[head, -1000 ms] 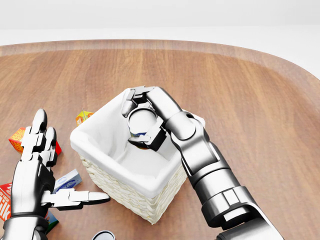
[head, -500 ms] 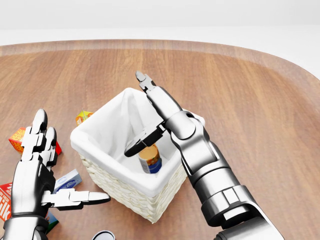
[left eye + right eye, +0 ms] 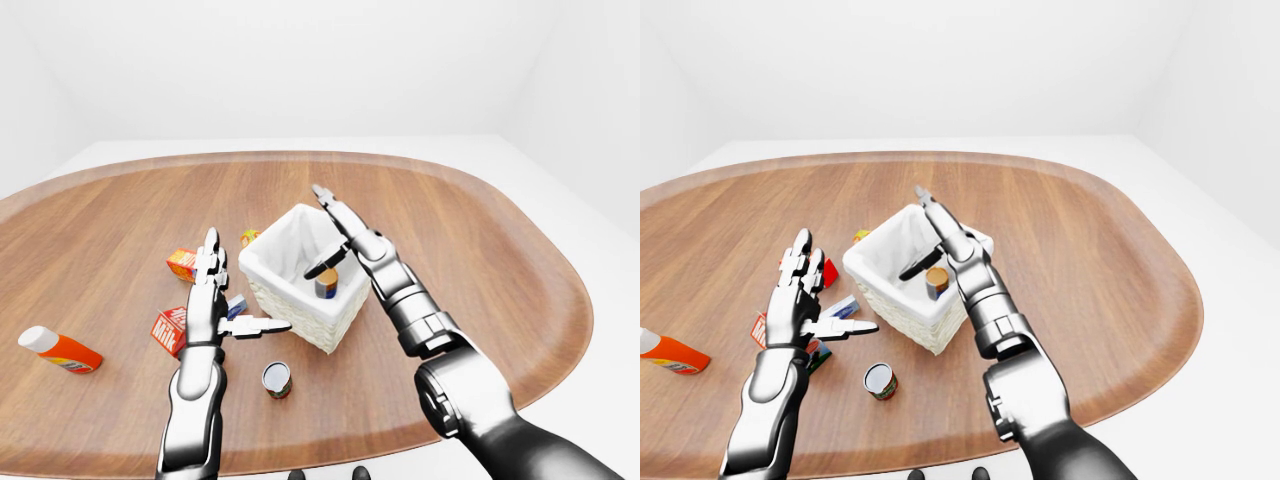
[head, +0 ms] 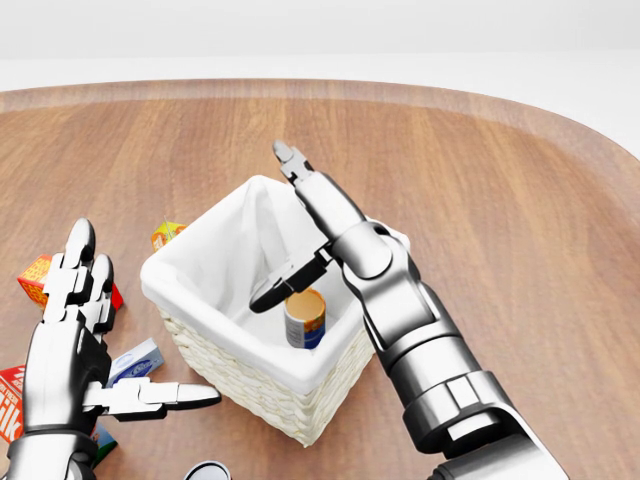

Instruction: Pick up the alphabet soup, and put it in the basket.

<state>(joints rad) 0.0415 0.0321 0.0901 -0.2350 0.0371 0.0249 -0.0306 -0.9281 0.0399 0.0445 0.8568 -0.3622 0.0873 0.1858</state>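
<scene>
White walls and a white floor all around, with a big rounded wooden counter taking up the middle of the left-eye view. From there you can see the white-lined wicker basket sitting near the middle, and the alphabet soup standing upright inside it, so I'd say the job is basically done. Scattered on the left side are a milk carton, an orange bottle lying on its side, and another can below the basket.

Head view is the close-up. The right hand hangs over the basket with fingers spread wide, holding nothing, thumb just above the soup can. The left hand is flat and spread out too, empty, hovering left of the basket above a few small boxes.

Right-eye view shows pretty much the same thing, just shifted, with the basket rim right under the right forearm.

What could go wrong: that thumb looks really close to the can's top, and the forearm is low over the rim. Pulling out sideways instead of straight up could knock the can over or drag the light basket along. The left thumb pointing at the basket wall could nudge it too.
</scene>
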